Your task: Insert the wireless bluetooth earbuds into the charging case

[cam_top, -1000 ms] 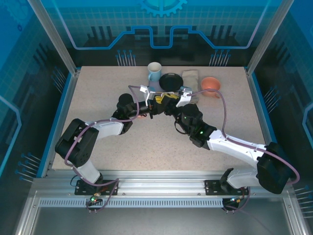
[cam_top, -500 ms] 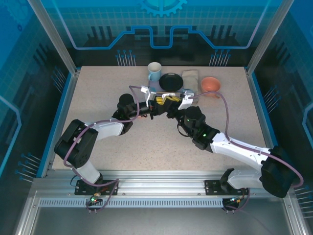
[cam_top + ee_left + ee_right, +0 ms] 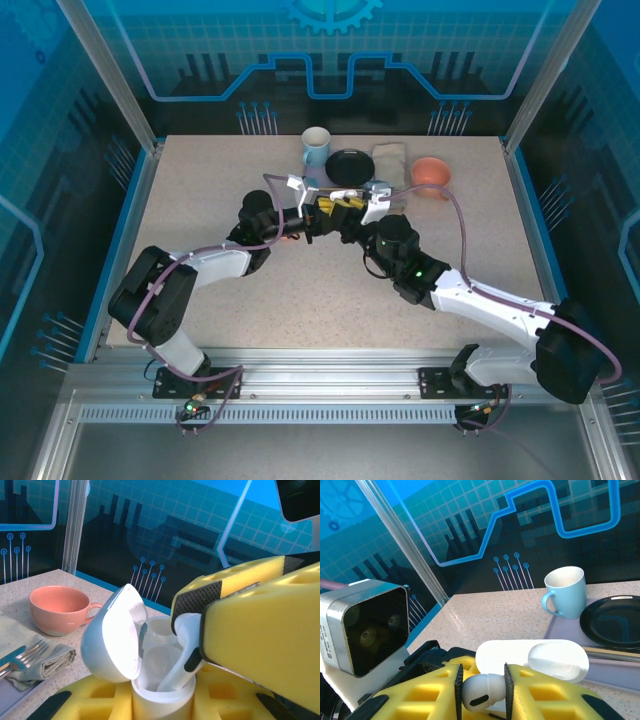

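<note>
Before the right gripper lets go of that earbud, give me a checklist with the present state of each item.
1. Lid of the charging case open: ok, it is swung up to the left in the left wrist view.
2. Case held: ok, the left gripper is shut on its body.
3. White earbud gripped: ok, it sits clamped in the right gripper.
4. Stem inside the case: ok, its tip is below the rim.
5. Earbud fully seated: not ok, its head stands above the rim.
6. Other socket free: cannot tell.
</note>
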### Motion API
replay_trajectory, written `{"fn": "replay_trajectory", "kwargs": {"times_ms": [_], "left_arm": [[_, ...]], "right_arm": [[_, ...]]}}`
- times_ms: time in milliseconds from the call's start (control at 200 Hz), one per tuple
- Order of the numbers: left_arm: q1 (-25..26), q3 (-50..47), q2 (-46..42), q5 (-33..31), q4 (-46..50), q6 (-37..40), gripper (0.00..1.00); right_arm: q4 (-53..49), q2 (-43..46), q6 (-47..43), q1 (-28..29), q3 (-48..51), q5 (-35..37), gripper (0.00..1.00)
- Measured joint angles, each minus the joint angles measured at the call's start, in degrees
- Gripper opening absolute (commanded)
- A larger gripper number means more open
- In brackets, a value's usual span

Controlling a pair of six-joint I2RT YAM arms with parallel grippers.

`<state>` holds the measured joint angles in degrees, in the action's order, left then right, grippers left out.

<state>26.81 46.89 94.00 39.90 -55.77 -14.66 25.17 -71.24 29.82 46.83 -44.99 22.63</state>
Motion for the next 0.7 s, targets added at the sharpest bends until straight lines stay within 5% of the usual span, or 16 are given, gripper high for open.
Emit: {"fn": "replay_trajectory", "kwargs": {"times_ms": [195,505,700], "left_arm": [[0.0,0.0,0.0,0.0,0.2,0.0,0.0],[0.0,0.0,-0.1,-0.4,0.0,0.2,0.0],[0.0,0.0,-0.6,-0.7,-0.2,0.7,0.0]], "right_arm": [[-3.9,0.0,0.1,0.0,-2.1,-1.6,0.41],[-11.9,0.5,3.5,-1.2,-6.6,-6.0,0.71],[-17.5,1.3,7.2,-3.0,-9.7,-7.9,0.75]]}}
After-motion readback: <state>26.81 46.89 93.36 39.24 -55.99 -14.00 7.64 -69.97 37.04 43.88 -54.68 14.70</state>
